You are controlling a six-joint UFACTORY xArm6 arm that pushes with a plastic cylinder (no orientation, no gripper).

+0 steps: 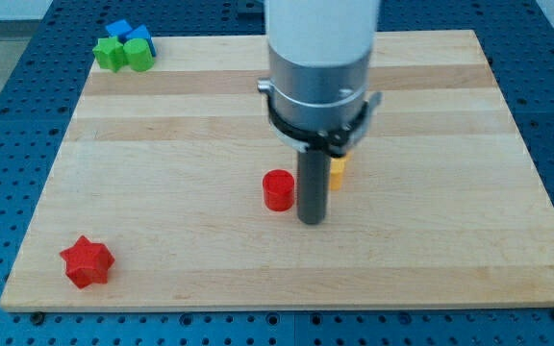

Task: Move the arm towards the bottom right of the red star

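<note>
The red star (88, 261) lies near the board's bottom left corner. My tip (312, 220) rests on the board near the middle, far to the view's right of the star and a little higher. A red cylinder (278, 190) stands just left of the rod. A yellow block (337, 171) sits just right of the rod, mostly hidden behind it.
A cluster of blocks sits at the board's top left corner: a blue block (123, 31), a green star-like block (110, 54) and a green block (140, 54). The wooden board (431, 240) ends on a blue perforated table.
</note>
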